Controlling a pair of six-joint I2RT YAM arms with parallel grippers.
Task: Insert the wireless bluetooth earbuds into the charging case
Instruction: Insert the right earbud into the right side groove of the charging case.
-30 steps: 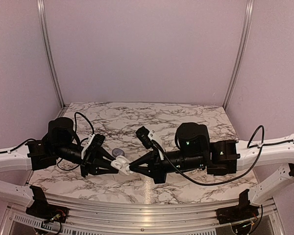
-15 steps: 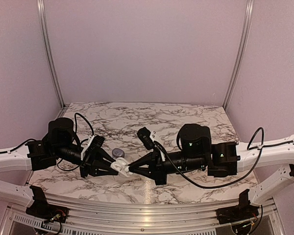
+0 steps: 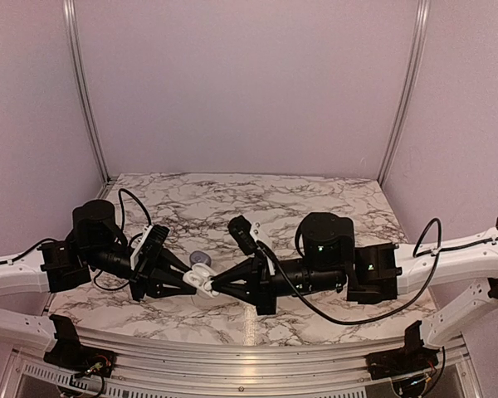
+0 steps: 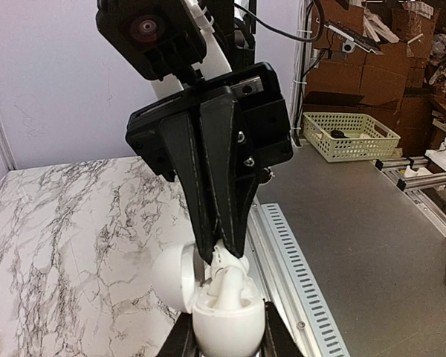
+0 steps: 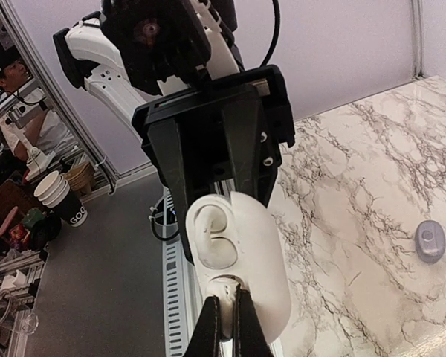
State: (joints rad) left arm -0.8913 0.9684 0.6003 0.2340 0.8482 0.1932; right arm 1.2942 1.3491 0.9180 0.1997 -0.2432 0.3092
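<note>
Vs 1 s back, both arms sit a bit further left over the marble table (image 3: 315, 199), and the spot where the two tips meet has gone left w/ them. The grip itself looks unchanged, and the grey rounded thing is in the same pos on the table, just beyond that meeting point. From the top cam I only get a white blob where the tips meet. The left wrist cam gives me detail: the left claw (image 4: 227, 349) is clamped on the white charging case (image 4: 227, 327), one finger each side, and the case is held up off the table near its near edge. The lid (image 4: 172, 277) is swung open to the left, and the right claw (image 4: 221, 253) comes down w/ its tips at the open mouth. That cam also catches a yellow basket (image 4: 349, 134) off the table to the right. The right wrist cam shows the case's hollowed white inner face and the loose grey thing lying well to the right on the marble, apart from the case, plus paper cups (image 5: 56, 197) off to the left. Right claw: fingers pressed together, tips touching the case interior. There's a small white bit at the tips, but I can't tell if it's pinched or what it is.
</note>
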